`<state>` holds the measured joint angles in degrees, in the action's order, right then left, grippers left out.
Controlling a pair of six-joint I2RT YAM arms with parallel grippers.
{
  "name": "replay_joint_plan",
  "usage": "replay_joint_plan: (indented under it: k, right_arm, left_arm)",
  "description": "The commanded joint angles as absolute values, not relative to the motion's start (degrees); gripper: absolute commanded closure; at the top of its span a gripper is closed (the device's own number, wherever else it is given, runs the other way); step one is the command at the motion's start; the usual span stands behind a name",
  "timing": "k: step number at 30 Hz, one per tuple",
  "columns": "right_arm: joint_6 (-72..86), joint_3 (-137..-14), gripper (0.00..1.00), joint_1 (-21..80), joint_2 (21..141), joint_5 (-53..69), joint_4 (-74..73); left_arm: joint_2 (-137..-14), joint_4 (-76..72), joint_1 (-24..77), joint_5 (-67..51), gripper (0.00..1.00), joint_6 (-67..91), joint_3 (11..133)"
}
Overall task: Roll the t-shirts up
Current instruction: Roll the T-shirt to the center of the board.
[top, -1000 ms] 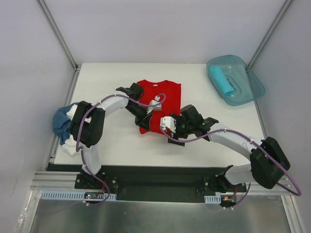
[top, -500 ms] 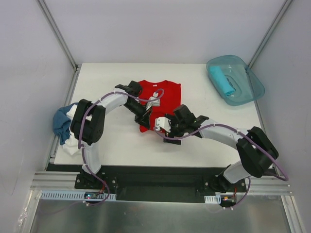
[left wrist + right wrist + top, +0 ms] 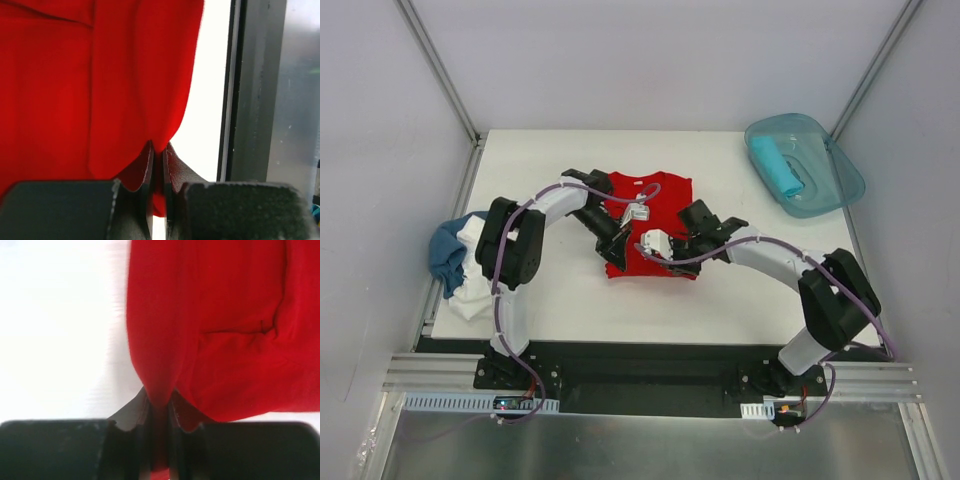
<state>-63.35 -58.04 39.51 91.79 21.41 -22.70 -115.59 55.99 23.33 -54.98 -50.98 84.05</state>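
A bright red t-shirt lies flat in the middle of the white table, collar toward the far side. My left gripper is shut on the shirt's near left corner; red cloth is pinched between its fingers. My right gripper is shut on the near hem a little to the right, with a fold of red cloth squeezed between its pads. A denim blue t-shirt and a white t-shirt are heaped at the table's left edge. A rolled turquoise t-shirt lies in the tub.
The translucent teal plastic tub sits at the far right corner, partly over the table's edge. White walls close in the left, far and right sides. A black rail runs along the table's near edge.
My right gripper has moved left and away onto the shirt's near hem and closed on it. The left gripper has stayed shut on its corner, shifting slightly.
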Motion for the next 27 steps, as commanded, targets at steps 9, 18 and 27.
replay_joint_plan:
  k: [9, 18, 27]
  right_arm:
    - [-69.87, -73.46, 0.93, 32.35, 105.99, 37.35, -53.95]
    - [-73.21, -83.83, 0.94, 29.44, 116.27, 42.80, -66.52]
    - [-73.74, -92.71, 0.94, 28.30, 124.43, 44.47, -75.22]
  left_arm:
    - [-121.29, 67.34, 20.74, -57.57, 0.83, -56.52, 89.84]
    - [-107.42, 42.65, 17.05, -48.52, 0.66, -43.25, 74.82]
    - [-87.55, 26.03, 21.95, -37.81, 0.50, -48.07, 57.14]
